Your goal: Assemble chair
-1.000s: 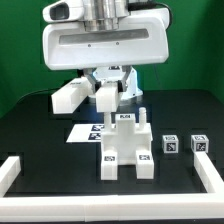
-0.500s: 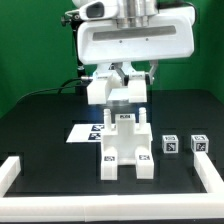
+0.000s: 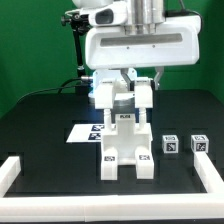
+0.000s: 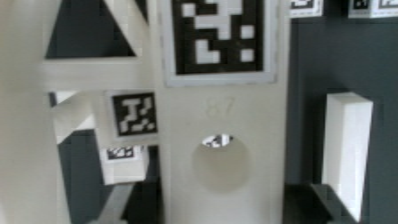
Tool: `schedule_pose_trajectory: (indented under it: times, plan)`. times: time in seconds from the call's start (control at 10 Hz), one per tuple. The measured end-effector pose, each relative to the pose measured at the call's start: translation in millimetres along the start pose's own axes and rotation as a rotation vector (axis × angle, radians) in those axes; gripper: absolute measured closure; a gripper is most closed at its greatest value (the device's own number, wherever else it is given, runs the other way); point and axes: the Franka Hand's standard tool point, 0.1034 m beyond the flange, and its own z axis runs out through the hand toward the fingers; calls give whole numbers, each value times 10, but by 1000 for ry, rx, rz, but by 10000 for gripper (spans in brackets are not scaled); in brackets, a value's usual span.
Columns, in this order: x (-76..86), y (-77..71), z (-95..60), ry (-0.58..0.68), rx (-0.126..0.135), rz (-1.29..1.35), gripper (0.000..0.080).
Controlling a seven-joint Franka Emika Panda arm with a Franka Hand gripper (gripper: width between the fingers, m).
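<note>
while hanging over the chair base (image 3: 125, 150), the gripper (image 3: 127, 86) seemingly clasps a white frame part (image 3: 109, 97).

- The half-built chair (image 3: 127, 150) stands mid-table (image 3: 50, 150).
- A loose chair part (image 3: 106, 100) hangs directly above it.
- The marker board (image 3: 84, 132) lies flat behind it, toward the exterior view's left.
- One small cube (image 3: 171, 145) sits near it on the exterior view's right, and a second cube (image 3: 199, 144) sits beyond the first.
- Border rails flank it: the left rail (image 3: 10, 172) and the right rail (image 3: 207, 172).
</note>
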Motion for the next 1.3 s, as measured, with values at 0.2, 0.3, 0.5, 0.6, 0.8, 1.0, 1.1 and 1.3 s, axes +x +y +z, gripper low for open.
schedule_pose_trajectory:
  times: [0.2, 0.3, 0.5, 0.6, 0.8, 1.0, 1.1, 1.3]
  plan:
    - [-26, -18, 108, -15, -7, -7, 515]
    - [-26, -14, 120, -15, -8, -6, 515]
    - [2, -11, 119, -1, -7, -9, 515]
    - [7, -7, 119, 0, -7, -13, 515]
    - [64, 38, 115, 24, -7, -32, 515]
    - [49, 108, 182, 18, -12, -37, 515]
    - [43, 121, 200, 15, -14, -35, 515]
    - [25, 134, 281, 5, -19, -35, 515]
